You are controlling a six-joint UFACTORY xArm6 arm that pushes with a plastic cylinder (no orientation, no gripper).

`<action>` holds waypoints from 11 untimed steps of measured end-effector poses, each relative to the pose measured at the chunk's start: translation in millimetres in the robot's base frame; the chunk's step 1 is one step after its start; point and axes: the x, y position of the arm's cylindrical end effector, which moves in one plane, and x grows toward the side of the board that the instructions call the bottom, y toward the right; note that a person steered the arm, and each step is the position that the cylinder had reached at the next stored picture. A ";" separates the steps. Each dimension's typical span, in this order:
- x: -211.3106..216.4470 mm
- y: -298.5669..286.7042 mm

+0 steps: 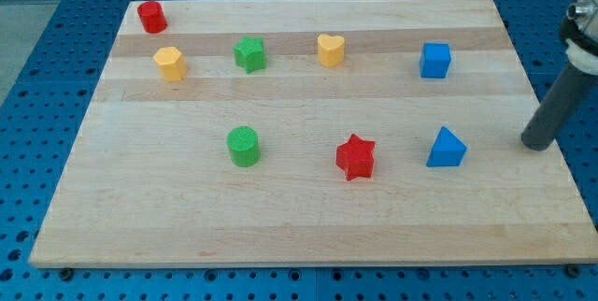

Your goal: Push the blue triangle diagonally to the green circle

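Blue triangle (447, 148) is sitting untouched, well apart from green circle (244, 145); my tip (535, 143), bare and grasping nothing, is hovering nearby.

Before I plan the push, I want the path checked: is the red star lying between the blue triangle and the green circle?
Yes, the red star sits between the blue triangle and the green circle.

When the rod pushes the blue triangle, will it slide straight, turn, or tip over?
The blue triangle sits low and flat on the smooth board, so it probably slides without tipping. Its slanted sides may make it turn. My tip is apart, at the view's right.
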 end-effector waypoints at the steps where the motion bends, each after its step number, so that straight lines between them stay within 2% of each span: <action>1: 20.5 -21.4; 3: 53.4 -49.7; 5: -52.4 -129.2; 7: 12.2 -58.1; 8: 44.6 -79.3; 9: 18.9 -134.9; 10: -38.4 -153.6; 11: -74.0 -153.6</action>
